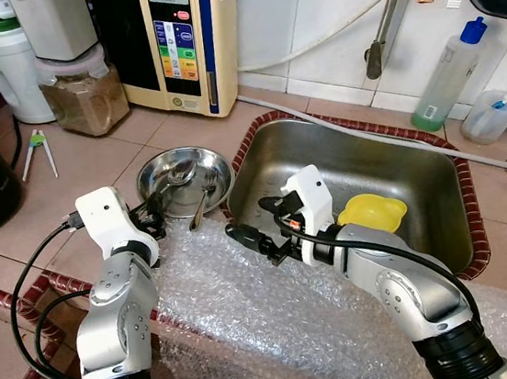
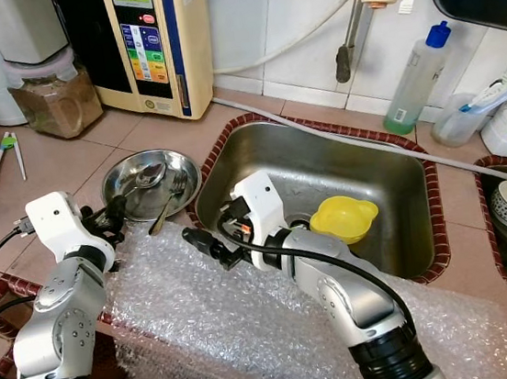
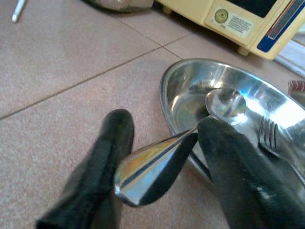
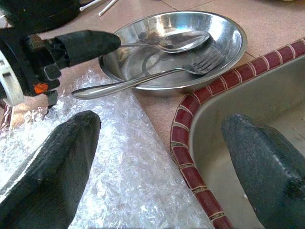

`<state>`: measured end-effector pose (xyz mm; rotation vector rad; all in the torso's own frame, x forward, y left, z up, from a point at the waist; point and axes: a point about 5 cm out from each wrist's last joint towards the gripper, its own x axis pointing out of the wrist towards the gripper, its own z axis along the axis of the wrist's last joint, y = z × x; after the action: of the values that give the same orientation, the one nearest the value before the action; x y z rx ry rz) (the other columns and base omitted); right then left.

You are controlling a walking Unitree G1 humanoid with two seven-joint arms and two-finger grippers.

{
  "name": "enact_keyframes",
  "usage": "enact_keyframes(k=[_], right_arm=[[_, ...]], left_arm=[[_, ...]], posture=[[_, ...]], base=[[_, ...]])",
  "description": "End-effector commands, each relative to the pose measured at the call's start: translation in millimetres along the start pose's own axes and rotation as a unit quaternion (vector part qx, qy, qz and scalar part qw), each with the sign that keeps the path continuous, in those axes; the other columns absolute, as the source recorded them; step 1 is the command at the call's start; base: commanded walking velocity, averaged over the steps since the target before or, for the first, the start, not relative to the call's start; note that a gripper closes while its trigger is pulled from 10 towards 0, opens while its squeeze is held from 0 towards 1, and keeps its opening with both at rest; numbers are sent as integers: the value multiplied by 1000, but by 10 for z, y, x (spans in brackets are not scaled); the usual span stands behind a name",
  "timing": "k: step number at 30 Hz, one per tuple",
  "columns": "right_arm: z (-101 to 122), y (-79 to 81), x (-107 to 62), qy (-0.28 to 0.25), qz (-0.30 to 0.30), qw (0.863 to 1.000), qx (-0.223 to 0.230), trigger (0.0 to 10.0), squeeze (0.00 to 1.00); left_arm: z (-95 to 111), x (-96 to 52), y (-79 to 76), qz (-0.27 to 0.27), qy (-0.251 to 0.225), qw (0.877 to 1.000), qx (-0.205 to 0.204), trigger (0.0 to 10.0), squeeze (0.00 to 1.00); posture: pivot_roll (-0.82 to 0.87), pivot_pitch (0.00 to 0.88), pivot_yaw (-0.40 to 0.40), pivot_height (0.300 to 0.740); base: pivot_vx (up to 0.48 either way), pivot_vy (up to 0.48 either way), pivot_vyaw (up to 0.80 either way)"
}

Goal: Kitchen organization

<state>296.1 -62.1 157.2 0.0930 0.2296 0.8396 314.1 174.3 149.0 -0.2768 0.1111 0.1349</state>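
- Tiled counter (image 1: 68, 184): pinkish tiles, red-brown edging around the cut-outs.
- Steel sink (image 1: 441, 213) is sunk in the counter on the right. A yellow bowl (image 1: 372, 213) sits inside it near the front wall.
- Bubble wrap sheet (image 1: 252, 328) is draped over the counter's front edge, below the sink and the steel bowl.
- Cream water appliance (image 1: 182, 41) stands against the back, with a lidded jar (image 1: 85, 97) of brownish contents to its left.
- Green-liquid bottle (image 1: 448, 78) with a blue cap stands against the wall tiles, behind the sink's right side.
- Steel bowl (image 1: 155, 176) rests on the counter just left of the sink's front-left corner. It holds a spoon (image 3: 224, 102) and a fork (image 4: 143, 78).
- Fork: tines in the bowl, handle sticking out over the rim towards the bubble wrap.
- Spoon: head in the bowl, handle out over the rim on the left side.
- Left gripper (image 1: 153, 211) is at the bowl's left rim, fingers (image 3: 109, 157) open around the spoon handle's flared end.
- Right gripper (image 1: 258, 241) hovers over the sink's front-left corner, fingers (image 4: 52, 167) spread wide, one above the wrap and one above the basin, holding nothing.
- Green-handled tongs (image 1: 37, 147) lie on the counter, far left.
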Motion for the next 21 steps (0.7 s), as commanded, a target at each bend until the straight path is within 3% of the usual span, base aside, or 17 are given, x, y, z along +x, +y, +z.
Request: enact_keyframes(k=[1,17,21], right_arm=[[21,-11,10,-1,-1,1000,-5,10000,0],[12,-14,40,1,-5,1000,-5,10000,0],[14,-34,46,1,-12,1000,-6,10000,0]], left_arm=[[35,10,-15,0,-2,1000,-1,0,0],[118,16,-4,15,-12,1000,-25,0,0],[245,36,-13,18,-32,998,-56,0,0]], posture=[[151,74,-55,740],[155,76,-57,740],[156,78,-57,740]], base=[[0,0,0],[0,0,0],[0,0,0]])
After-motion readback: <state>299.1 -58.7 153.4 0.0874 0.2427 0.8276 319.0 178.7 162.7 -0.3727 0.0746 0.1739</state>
